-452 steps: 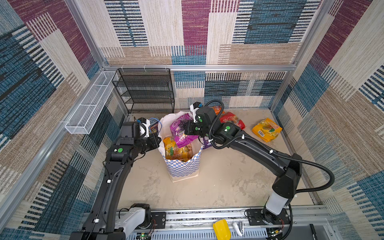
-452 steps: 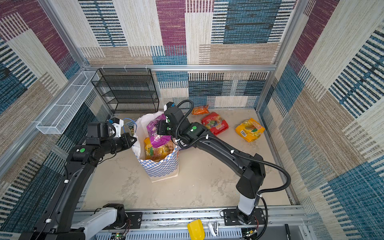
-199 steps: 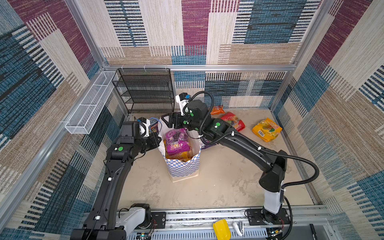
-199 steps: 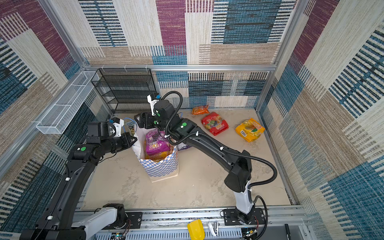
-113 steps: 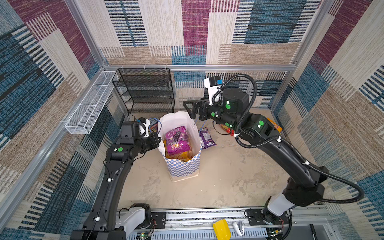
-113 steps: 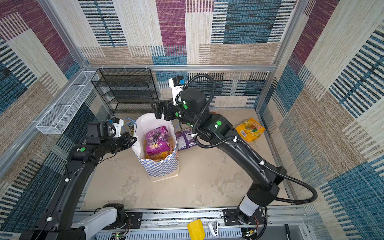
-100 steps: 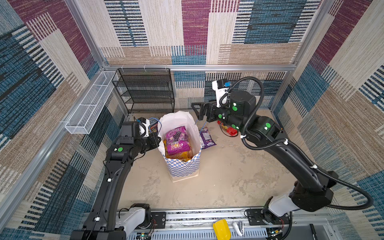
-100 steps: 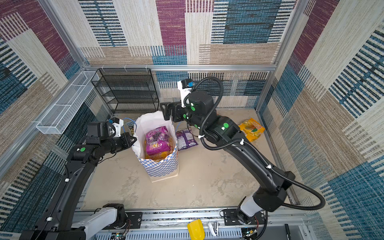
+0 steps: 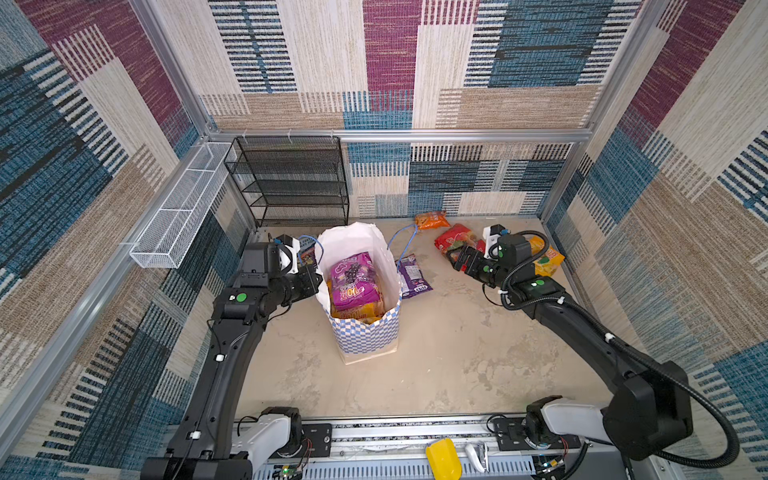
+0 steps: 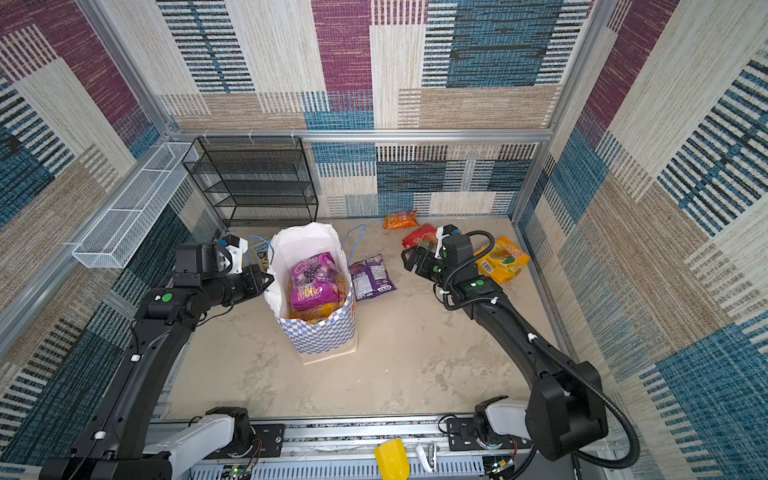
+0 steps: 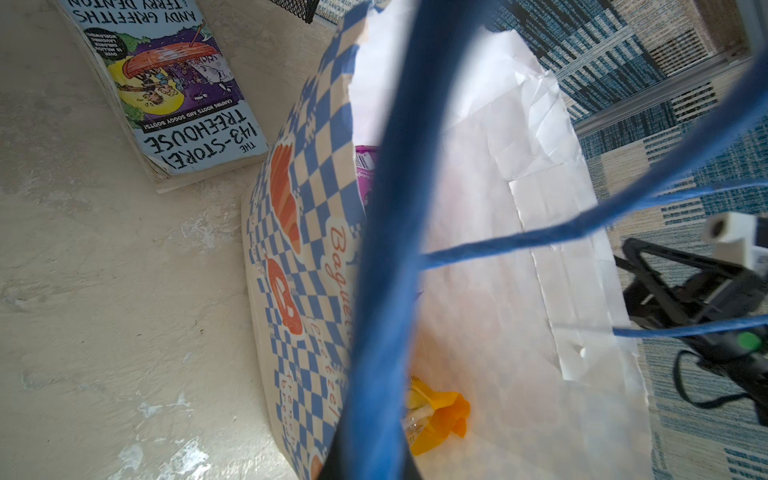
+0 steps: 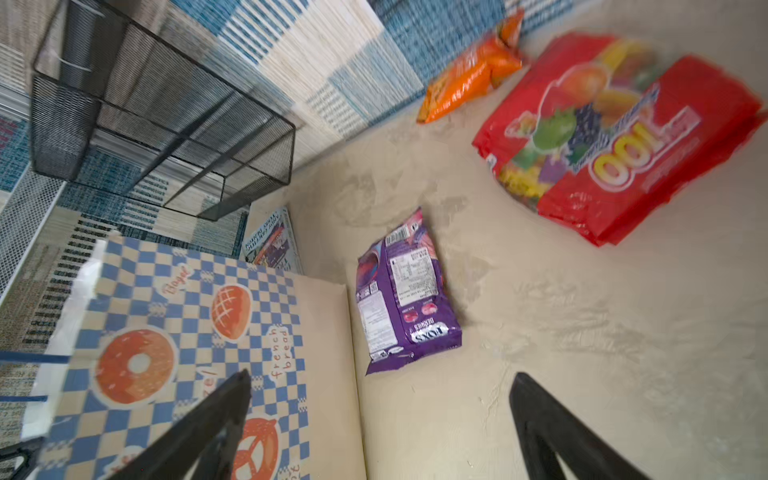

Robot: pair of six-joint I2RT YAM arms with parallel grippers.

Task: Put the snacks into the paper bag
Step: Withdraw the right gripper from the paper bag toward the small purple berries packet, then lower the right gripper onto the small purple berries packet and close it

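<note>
L gripper (image 9: 312, 282) is pinched shut on the left rim of the paper bag (image 9: 365, 336), left of centre in both top views. R gripper (image 12: 380, 376) hangs jaws apart, empty, right of it. The bag's blue cord (image 11: 386, 249) blocks much of my left wrist cam (annoying). A flat book (image 11: 166, 83) lies by the bag's base. Inside: glossy magenta packet (image 9: 355, 278). On the mottled beige floor (image 9: 436, 365): purple packet (image 12: 405, 299) beside the bag, crinkly red packet (image 12: 615, 137), orange packet (image 9: 432, 219), and yellow packet (image 9: 548, 262) partly behind the R arm.
</note>
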